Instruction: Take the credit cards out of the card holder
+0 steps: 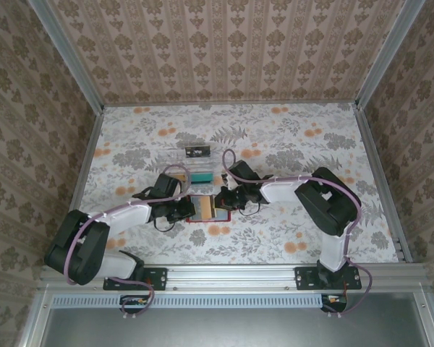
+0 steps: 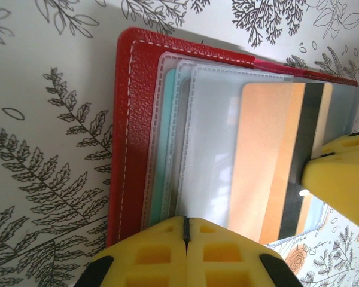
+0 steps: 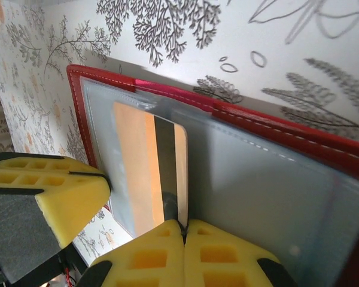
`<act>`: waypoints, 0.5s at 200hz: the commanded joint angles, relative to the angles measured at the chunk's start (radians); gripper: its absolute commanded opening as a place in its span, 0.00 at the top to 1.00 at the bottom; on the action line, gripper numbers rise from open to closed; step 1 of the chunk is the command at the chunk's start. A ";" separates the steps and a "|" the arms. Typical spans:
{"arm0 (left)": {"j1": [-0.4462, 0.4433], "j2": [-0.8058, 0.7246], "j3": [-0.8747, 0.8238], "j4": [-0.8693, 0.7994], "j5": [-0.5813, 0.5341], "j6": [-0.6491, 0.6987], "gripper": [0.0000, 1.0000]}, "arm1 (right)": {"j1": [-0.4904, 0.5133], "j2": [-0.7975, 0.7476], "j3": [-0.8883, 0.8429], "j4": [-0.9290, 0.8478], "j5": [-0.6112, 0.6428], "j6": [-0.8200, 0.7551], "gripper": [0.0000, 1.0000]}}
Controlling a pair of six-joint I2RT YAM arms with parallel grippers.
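The card holder [image 1: 224, 215] is a red wallet lying open on the floral table between my two grippers. Its clear sleeves [image 2: 209, 143] fan out, and an orange credit card [image 3: 134, 167] with a black stripe sticks partway out of one sleeve. My right gripper [image 3: 184, 226] is shut, with the card's edge pinched at its tips. My left gripper [image 2: 185, 222] is shut with nothing between its fingers, its tips resting on the sleeves on the holder's [image 2: 131, 137] left half. The right gripper's fingers [image 2: 341, 179] show at that view's right edge, against the card [image 2: 266, 161].
A clear plastic tray [image 1: 175, 160] stands just behind the holder, holding a black card [image 1: 197, 152] and a teal one [image 1: 200, 176]. Patterned walls close the table in on three sides. Open floral tabletop lies to the left, right and back.
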 commanded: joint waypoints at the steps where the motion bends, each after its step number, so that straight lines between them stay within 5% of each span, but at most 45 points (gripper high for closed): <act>1: 0.015 -0.005 -0.010 -0.072 -0.019 0.030 1.00 | -0.041 -0.067 -0.051 -0.058 0.033 -0.042 1.00; 47: 0.036 -0.069 0.021 -0.082 0.014 0.020 1.00 | -0.098 -0.191 -0.091 -0.098 0.008 -0.090 1.00; 78: 0.056 -0.137 0.051 -0.010 0.091 -0.054 0.55 | -0.114 -0.256 -0.068 -0.129 -0.007 -0.111 1.00; 100: 0.059 -0.174 0.081 0.068 0.144 -0.118 0.49 | -0.120 -0.290 -0.036 -0.136 -0.017 -0.110 1.00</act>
